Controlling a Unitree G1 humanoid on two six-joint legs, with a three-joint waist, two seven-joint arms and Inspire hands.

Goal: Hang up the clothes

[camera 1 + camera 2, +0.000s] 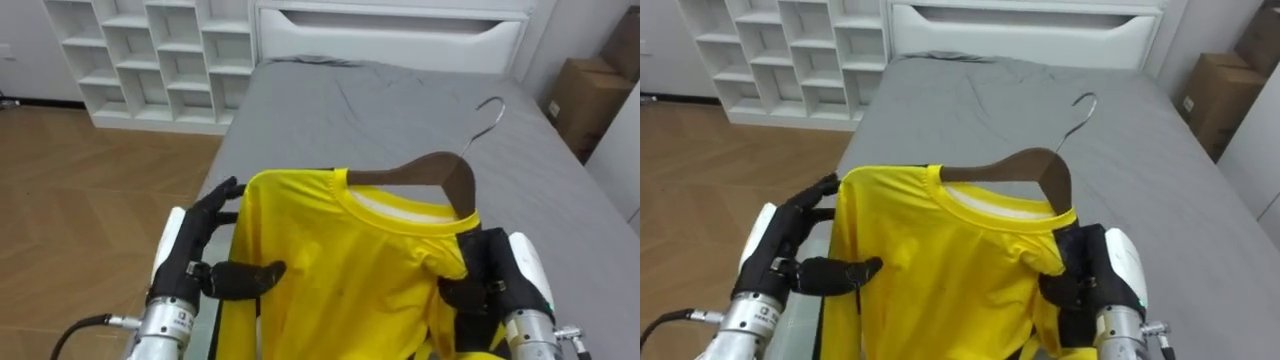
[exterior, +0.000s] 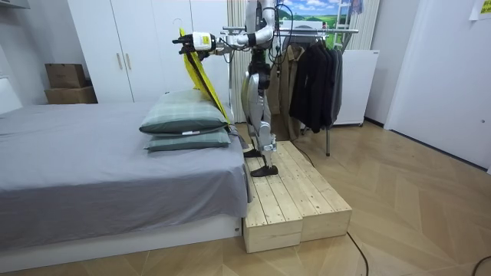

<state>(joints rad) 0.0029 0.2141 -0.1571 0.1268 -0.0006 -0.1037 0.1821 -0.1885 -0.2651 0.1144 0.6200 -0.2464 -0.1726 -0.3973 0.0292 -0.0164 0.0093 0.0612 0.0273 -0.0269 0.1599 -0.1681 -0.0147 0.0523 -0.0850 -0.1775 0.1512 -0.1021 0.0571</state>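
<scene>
Here's the grey bed [image 1: 400, 110], by far the biggest thing in play, with a white cubby shelf [image 1: 150, 60] standing beyond its far left corner. In the room view the robot stands upright on a pale wooden platform [image 2: 295, 195] at the bed's side. A clothes rack [image 2: 314, 77] hung with dark garments is just behind it, and two stacked green pillows [image 2: 184, 123] lie below its outstretched arms.

The right hand holds the yellow T-shirt [image 1: 340, 270] up over the bed. It's draped on a brown wooden hanger [image 1: 430, 172], whose top rises tilted out of the neckline, its metal hook pointing toward the far end of the bed.

The left hand [image 1: 200, 250] is opening at the shirt's left edge, fingers stretched up along the shoulder and thumb across the front. The right hand [image 1: 490, 280] has its fingers curled into the cloth at the right shoulder.

Cardboard boxes [image 1: 590, 100] stand off to the right. The print on the left wrist cuff is too small to read.
</scene>
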